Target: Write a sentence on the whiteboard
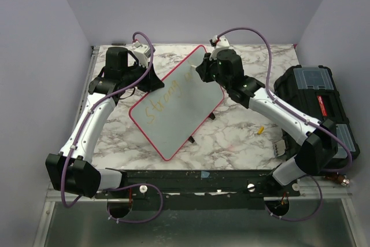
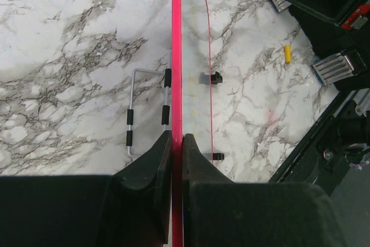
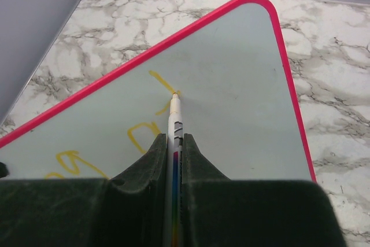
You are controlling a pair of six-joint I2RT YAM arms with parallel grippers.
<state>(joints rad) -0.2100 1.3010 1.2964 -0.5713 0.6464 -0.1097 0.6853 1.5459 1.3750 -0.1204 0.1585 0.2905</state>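
Observation:
The whiteboard (image 1: 173,131), pale with a red-pink rim, stands tilted on the marble table, its black feet (image 1: 191,139) at the near right edge. My left gripper (image 1: 152,81) is shut on its far left rim (image 2: 176,56), seen edge-on in the left wrist view between the fingers (image 2: 177,137). My right gripper (image 1: 204,73) is shut on a white marker (image 3: 175,117). The marker's tip touches the board (image 3: 237,96) at the end of a yellow stroke. The sentence (image 1: 163,102) shows as a line of yellow handwritten letters (image 3: 141,137) across the board.
A black toolbox (image 1: 315,93) sits at the table's right side. A small yellow cap (image 1: 261,130) lies on the marble between the board and the box. A bent wire stand (image 2: 134,114) with black sleeves sits behind and under the board.

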